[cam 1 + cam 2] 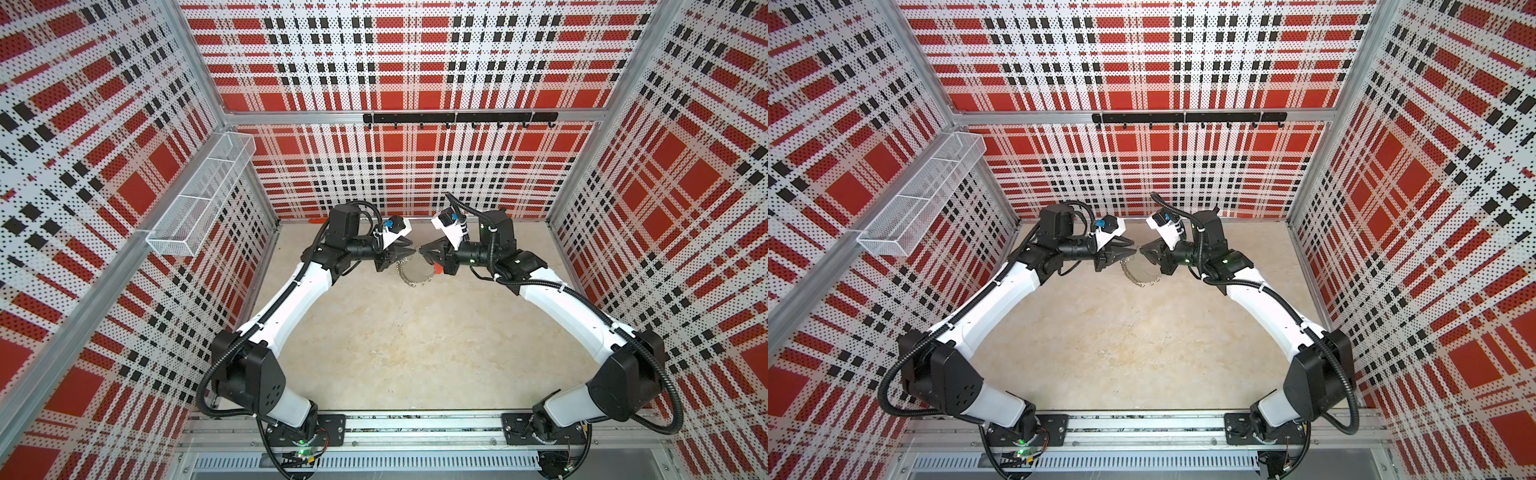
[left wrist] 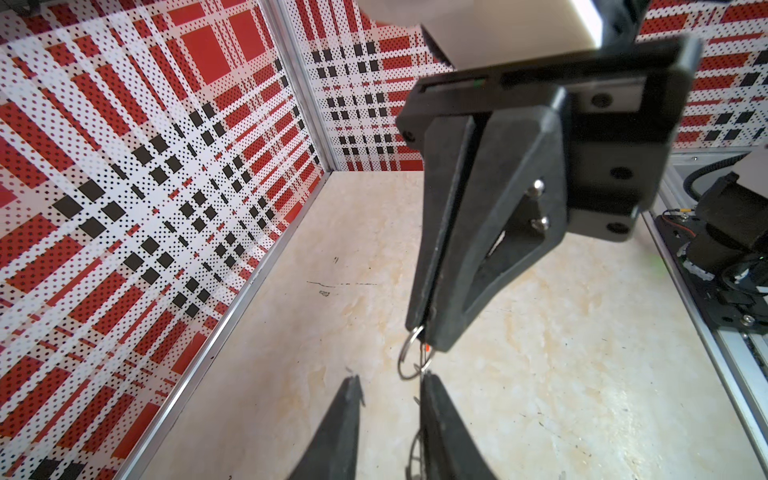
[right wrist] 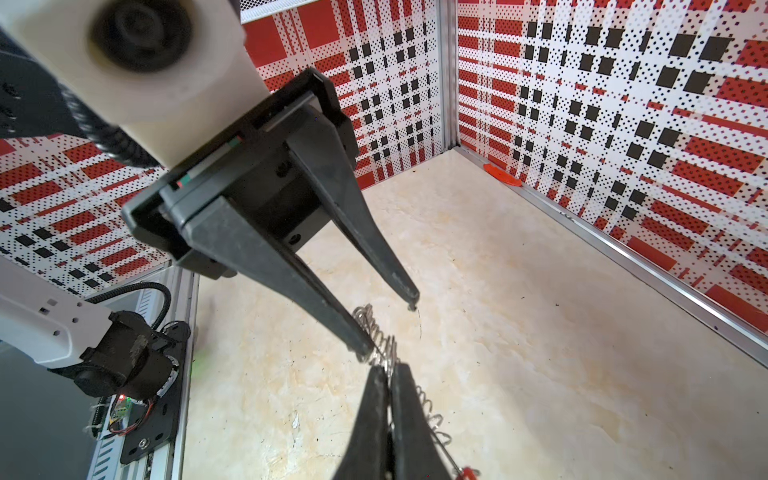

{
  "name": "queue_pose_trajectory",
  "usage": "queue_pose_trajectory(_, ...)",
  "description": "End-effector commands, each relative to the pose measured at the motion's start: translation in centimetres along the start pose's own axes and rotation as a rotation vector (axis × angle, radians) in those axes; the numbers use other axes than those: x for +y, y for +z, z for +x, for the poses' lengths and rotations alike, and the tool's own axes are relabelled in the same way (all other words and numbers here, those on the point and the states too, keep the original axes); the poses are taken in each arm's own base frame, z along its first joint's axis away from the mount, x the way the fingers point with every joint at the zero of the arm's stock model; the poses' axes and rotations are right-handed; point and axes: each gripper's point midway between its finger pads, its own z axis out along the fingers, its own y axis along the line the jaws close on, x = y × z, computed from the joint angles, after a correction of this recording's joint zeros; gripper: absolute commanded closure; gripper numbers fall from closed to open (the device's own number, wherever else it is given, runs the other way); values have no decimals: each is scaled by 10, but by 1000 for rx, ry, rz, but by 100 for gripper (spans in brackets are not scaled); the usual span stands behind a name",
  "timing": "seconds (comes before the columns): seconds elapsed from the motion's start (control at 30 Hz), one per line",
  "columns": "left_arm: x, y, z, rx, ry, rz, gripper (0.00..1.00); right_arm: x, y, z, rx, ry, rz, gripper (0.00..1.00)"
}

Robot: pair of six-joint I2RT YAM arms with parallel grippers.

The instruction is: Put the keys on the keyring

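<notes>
Wire basket point(image 1: 199, 195) of white mesh hangs on the left wall, well apart from where I am working. My left arm reaches in from that side, and my left claw point(image 1: 411, 252) sits above the far middle of the pale table point(image 1: 395, 353), pointing to the right. Its jaws stand partly open with a clear gap between them, and they grip nothing. In the right wrist view one of its fingers point(image 3: 349, 334) touches the row of small silver loops point(image 3: 374, 328), while the other ends in the air just beside them. In the left wrist view a single loop rests against the inner face of one fingertip.

Just below the meeting point of my two claws is the keyring point(image 1: 403, 272), a thin grey hoop fringed with those loops along its left and lower arcs in both top views. I cannot tell whether its lowest part touches the table. Its red sleeve point(image 1: 436, 270) covers the arc on the right, tucked under my other claw.

My right claw point(image 1: 421, 251) points left, tip to tip with the left one and nearly touching it. Its jaws are pressed together, pinching the keyring at the top of the hoop. From the left wrist view a loop dangles out of those closed tips. My right arm stretches away behind it toward the right wall.
</notes>
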Motion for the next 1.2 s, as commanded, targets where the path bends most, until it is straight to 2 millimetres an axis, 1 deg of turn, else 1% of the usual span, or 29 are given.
queue_pose_trajectory(0.0, -2, -21, -35, -73, 35, -7, 68, 1, 4, -12, -35, -25, -1, 100)
queue_pose_trajectory(0.07, -5, -23, -38, -92, 32, 10, 66, -2, 7, -13, -39, -4, -1, 100)
queue_pose_trajectory(0.13, -9, -26, -41, -117, 29, 26, 65, 0, 10, -16, -56, 13, -23, 100)
queue_pose_trajectory(0.2, -6, -28, -38, -114, 32, 7, 65, 2, 12, -16, -66, 19, -47, 100)
queue_pose_trajectory(0.3, 0, -30, -26, -86, 39, -28, 68, 10, 12, -17, -76, 7, -83, 100)
queue_pose_trajectory(0.4, 2, -30, -20, -66, 32, -21, 70, 17, 10, -19, -84, -11, -107, 100)
queue_pose_trajectory(0.5, 1, -28, -18, -61, 19, -1, 72, 21, 8, -21, -88, -22, -119, 100)
queue_pose_trajectory(0.73, -2, -26, -22, -72, 8, 35, 74, 29, 10, -23, -77, -36, -139, 100)
queue_pose_trajectory(1.17, -3, -21, -8, -43, -25, 64, 74, 32, 7, -27, -83, -47, -141, 100)
